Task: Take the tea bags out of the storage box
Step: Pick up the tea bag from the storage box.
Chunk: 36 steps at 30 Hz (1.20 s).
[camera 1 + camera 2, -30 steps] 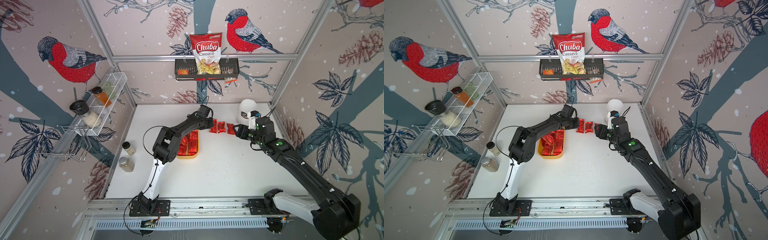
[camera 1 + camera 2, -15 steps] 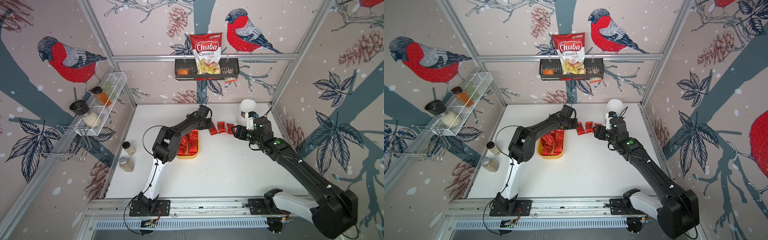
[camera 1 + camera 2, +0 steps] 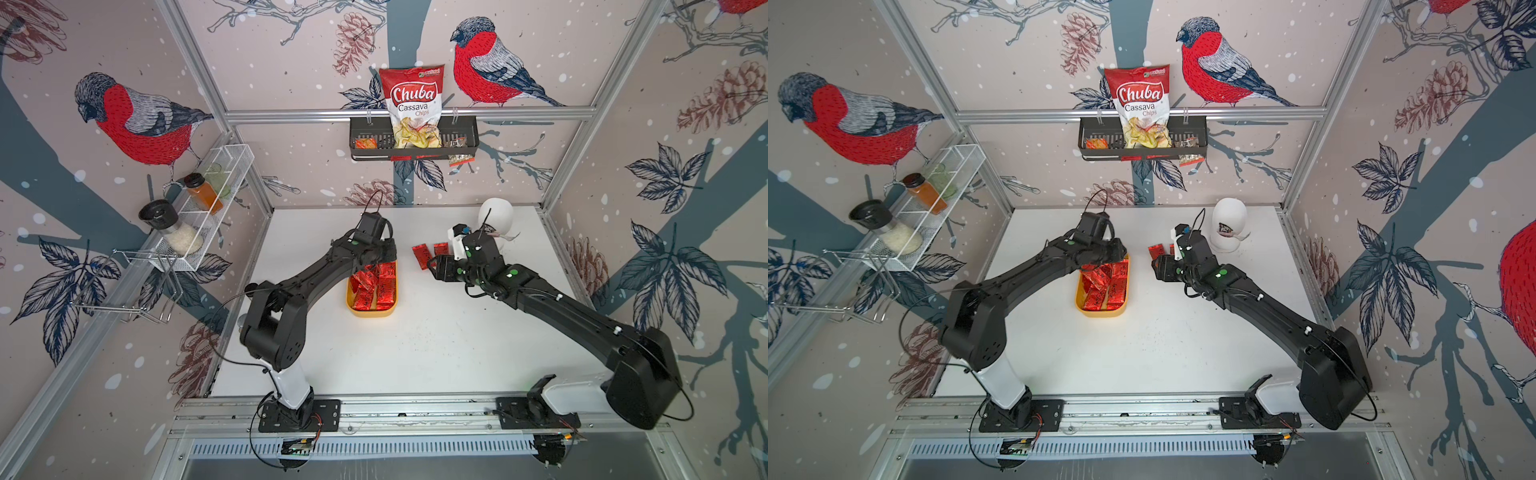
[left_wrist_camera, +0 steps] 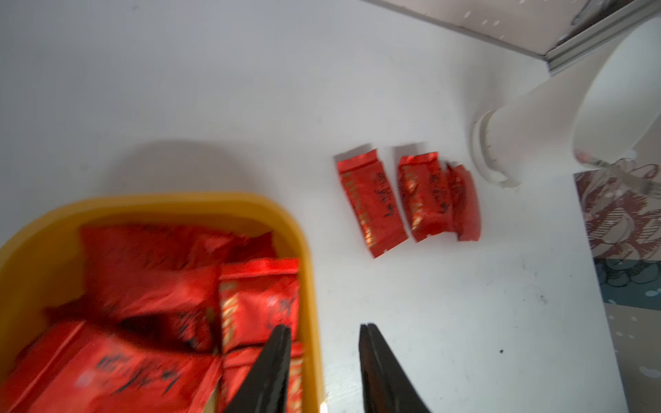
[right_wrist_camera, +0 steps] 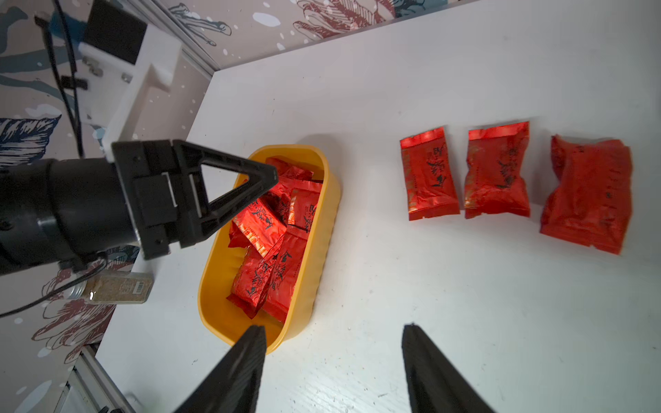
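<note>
- The storage box (image 3: 371,313) lies on the desk (image 3: 436,353), a little left of its middle, with its long side running from the front edge toward the far edge. I think this position lets both arms reach it.
- Most tea bags (image 5: 272,250) are inside the box, piled in disorder, some leaning on others.
- Three loose tea bags (image 5: 497,171) lie flat in a row on the desk, between the box and the far right corner, where a white rounded object (image 3: 494,212) stands. They are well apart from the box, so this seems to be the place chosen for the bags that are out.
- The left hand (image 4: 323,329) hangs over the rim of the box, one finger above the bags and the other outside the wall. It is released and empty. This view is blurred.
- The right hand (image 5: 334,327) is high over the bare desk just beside the box, on the side toward the right edge, spread wide and grasping nothing.
- In my judgement the task is at an early stage, because many bags remain inside. The shiny foil may slip, and overlapping bags may come up together.
</note>
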{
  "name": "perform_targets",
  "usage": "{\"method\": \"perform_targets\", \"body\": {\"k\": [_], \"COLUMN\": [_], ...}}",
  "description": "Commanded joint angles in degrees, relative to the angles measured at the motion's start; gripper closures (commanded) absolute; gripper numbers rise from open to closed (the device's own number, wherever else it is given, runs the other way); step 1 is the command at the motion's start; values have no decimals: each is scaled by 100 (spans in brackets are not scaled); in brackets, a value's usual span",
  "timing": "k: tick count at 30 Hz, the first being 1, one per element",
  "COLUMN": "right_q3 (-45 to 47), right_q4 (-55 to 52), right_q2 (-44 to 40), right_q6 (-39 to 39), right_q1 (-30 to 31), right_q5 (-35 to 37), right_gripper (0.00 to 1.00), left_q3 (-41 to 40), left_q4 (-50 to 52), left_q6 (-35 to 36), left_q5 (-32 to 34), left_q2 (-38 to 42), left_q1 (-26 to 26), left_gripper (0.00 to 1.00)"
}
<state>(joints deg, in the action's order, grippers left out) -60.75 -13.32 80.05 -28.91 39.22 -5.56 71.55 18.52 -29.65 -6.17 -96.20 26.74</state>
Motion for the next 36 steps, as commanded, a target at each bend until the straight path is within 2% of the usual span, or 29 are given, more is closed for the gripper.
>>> {"method": "perform_targets", "body": {"k": [1, 7, 12, 27, 29, 32, 36], "right_q3": [-219, -284, -153, -77, -77, -77, -68], "right_q4": [264, 400, 350, 330, 321, 321, 313], "right_q2": [332, 581, 436, 388, 388, 384, 363], "right_q6": [-113, -175, -125, -107, -106, -99, -98], "right_q1": [113, 217, 216, 189, 191, 178, 160], "right_q5": [-149, -272, -197, -156, -149, -138, -127], "right_gripper": [35, 36, 36, 35, 35, 35, 35], "left_q3": [-684, -1318, -1670, -1793, -1796, -1794, -1776], "left_q4": [-273, -507, -697, -894, -921, -897, -756], "left_q6": [-19, 25, 4, 41, 33, 5, 0], "left_q5": [-187, -624, -639, -686, -726, -724, -644], "left_q2": [484, 466, 382, -12, -18, 50, 266], "left_q1": [-98, -117, -117, -117, -117, -117, -158], "left_gripper": [61, 61, 59, 59, 64, 85, 100]}}
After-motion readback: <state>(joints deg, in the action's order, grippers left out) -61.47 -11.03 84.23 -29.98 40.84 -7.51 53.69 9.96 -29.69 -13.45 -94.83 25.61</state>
